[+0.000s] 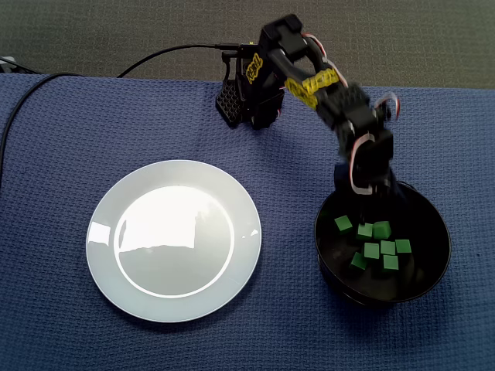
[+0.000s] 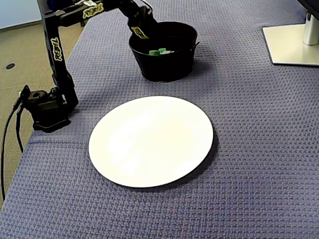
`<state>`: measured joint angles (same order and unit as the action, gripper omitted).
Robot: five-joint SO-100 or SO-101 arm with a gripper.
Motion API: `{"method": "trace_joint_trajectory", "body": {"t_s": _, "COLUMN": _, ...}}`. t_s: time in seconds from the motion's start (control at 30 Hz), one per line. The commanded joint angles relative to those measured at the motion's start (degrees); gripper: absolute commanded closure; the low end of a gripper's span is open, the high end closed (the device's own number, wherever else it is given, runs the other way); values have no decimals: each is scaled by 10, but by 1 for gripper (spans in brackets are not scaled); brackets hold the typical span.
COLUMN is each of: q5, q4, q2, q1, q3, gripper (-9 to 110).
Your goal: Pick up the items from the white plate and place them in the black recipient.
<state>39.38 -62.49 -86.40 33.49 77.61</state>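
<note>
The white plate (image 1: 174,239) (image 2: 152,141) lies on the blue cloth with nothing on it. Several green cubes (image 1: 375,246) (image 2: 158,51) sit inside the black bowl (image 1: 421,274) (image 2: 164,67). In a fixed view, my gripper (image 1: 365,188) hangs over the bowl's far rim, pointing down into it. In the other fixed view, the gripper (image 2: 142,33) is at the bowl's left rim. Its dark fingers blend with the bowl, so I cannot make out the gap between them. I see nothing held between them.
The arm's base (image 1: 247,93) (image 2: 47,107) stands at the cloth's edge with a cable (image 1: 166,54) running off it. A white monitor stand (image 2: 294,42) sits at the far right of one fixed view. Blue cloth (image 1: 46,154) covers the table.
</note>
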Motion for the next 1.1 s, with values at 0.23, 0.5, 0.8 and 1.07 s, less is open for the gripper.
{"method": "trace_joint_trajectory", "body": {"t_s": 0.23, "q5": 161, "q4": -100, "q2": -245, "q1": -211, "q3": -114, "gripper": 73}}
{"method": "trace_joint_trajectory", "body": {"t_s": 0.5, "q5": 339, "q4": 138, "q2": -435, "q1": -370, "q3": 293, "gripper": 71}}
{"method": "trace_joint_trajectory", "body": {"t_s": 0.8, "q5": 383, "q4": 247, "q2": -590, "q1": -330, "q3": 611, "gripper": 75}}
{"method": "trace_joint_trajectory", "body": {"t_s": 1.07, "q5": 407, "q4": 204, "q2": -729, "q1": -315, "q3": 803, "gripper": 75}}
